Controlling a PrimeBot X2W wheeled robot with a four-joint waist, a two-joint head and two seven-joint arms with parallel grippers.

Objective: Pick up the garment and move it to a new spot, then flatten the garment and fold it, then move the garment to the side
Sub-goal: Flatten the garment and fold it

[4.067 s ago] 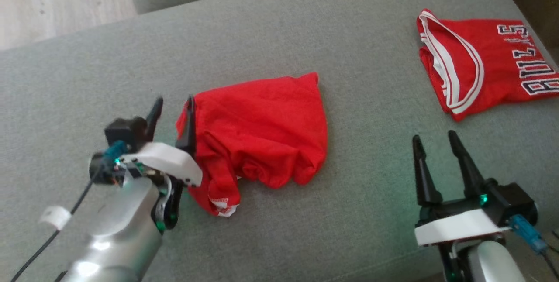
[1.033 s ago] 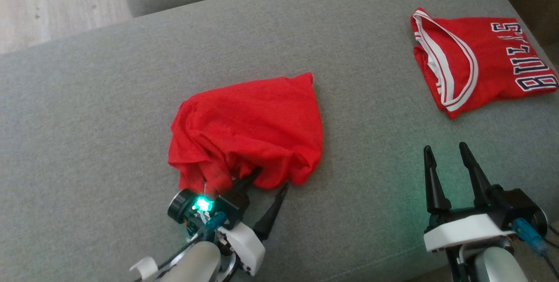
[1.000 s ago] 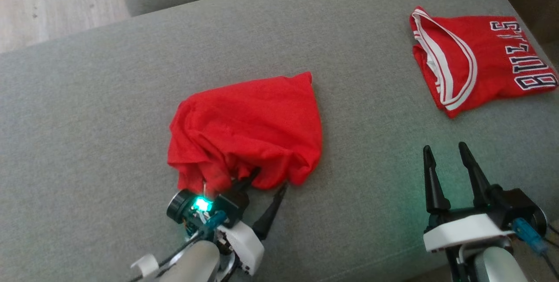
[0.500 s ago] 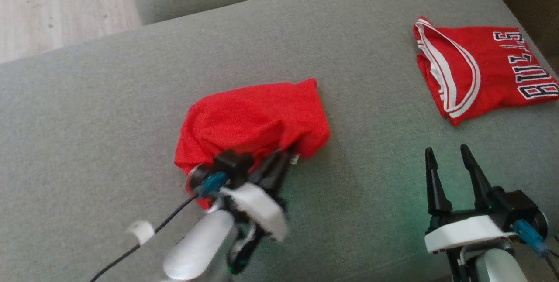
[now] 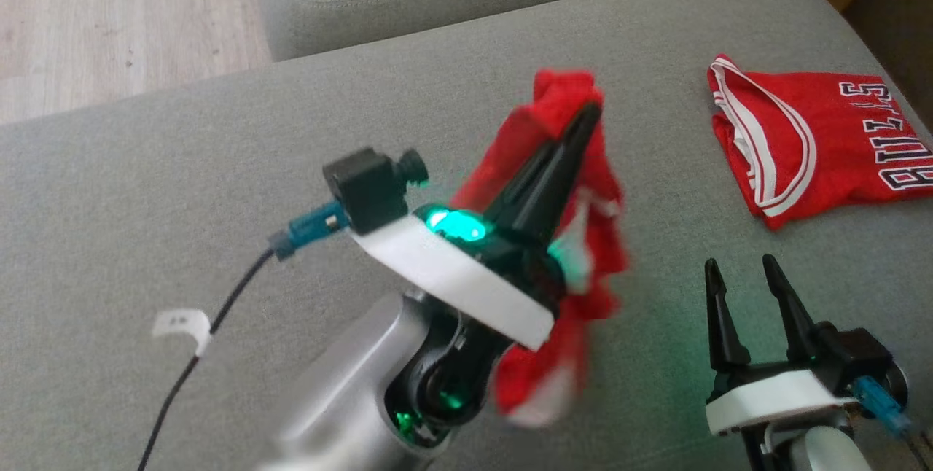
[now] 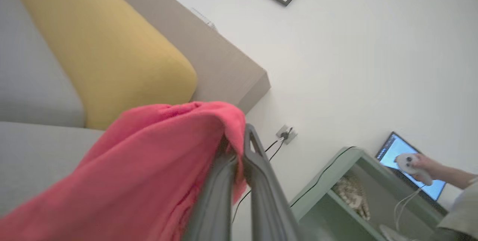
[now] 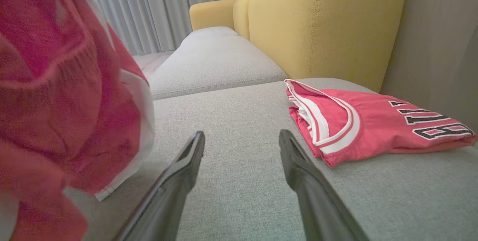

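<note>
While the left gripper is raised above the grey sofa seat, its fingers pinch shut on the red garment, which drapes over the tips and hangs down beside them. The right gripper stands wide apart, empty, near a folded red jersey.

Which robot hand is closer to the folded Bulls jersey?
The right. The right gripper is open, just in front of the Bulls jersey, not touching it. The left gripper is farther left, held up high, shut on the other red garment.
</note>
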